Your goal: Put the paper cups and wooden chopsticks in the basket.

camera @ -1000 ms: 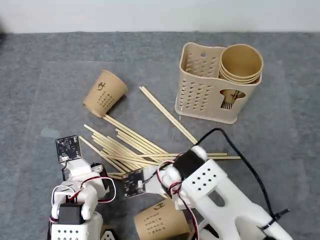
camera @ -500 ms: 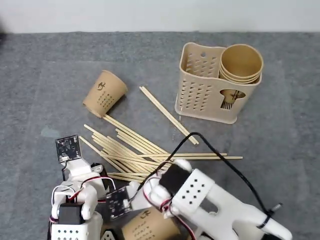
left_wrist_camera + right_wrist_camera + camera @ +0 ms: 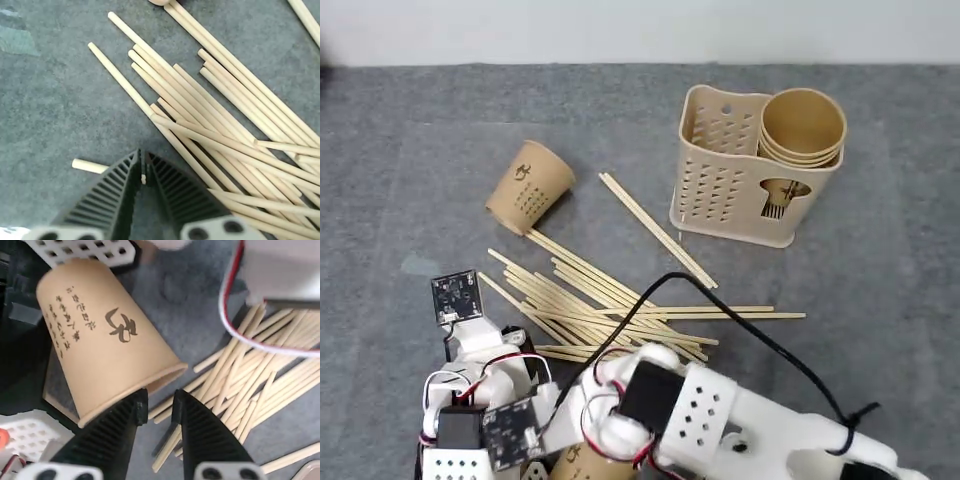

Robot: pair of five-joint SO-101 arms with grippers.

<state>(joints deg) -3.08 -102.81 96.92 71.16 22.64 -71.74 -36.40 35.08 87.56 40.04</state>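
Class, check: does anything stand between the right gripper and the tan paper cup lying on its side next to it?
Nothing visible does. The right gripper sits nearly closed right at the rim of the tan paper cup; the wooden chopsticks lie beyond, not between them.

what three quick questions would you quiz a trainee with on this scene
1. True or false: a stack of paper cups already stands in the basket.
2. How many paper cups lie on their sides outside the basket? A) one B) two C) four
3. Fill in: the right gripper sits at the ___ end of the near cup, beside the scattered chopsticks.
Key: 1 true. 2 B, the far cup and the near cup. 3 rim.
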